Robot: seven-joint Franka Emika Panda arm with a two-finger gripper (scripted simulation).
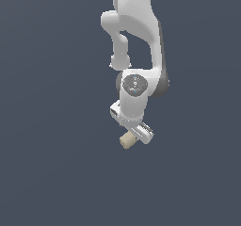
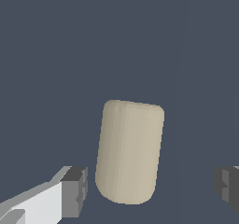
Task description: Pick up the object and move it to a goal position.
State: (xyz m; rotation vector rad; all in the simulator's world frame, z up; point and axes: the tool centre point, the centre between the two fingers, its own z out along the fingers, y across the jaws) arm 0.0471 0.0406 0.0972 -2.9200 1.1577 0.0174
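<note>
The object (image 2: 129, 153) is a short beige cylinder lying on its side on the dark grey floor. In the wrist view it sits between my two dark fingertips (image 2: 74, 190), with a small gap to one and a wider gap to the other. My gripper (image 2: 150, 189) is open and touches nothing. The exterior view shows the object (image 1: 126, 141) poking out just below the white hand, with the gripper (image 1: 132, 136) low over it and its fingertips mostly hidden behind the hand and the cylinder.
The white arm (image 1: 136, 36) comes down from the top of the exterior view. Plain dark grey floor (image 1: 56, 173) lies all around, with no other objects or edges in view.
</note>
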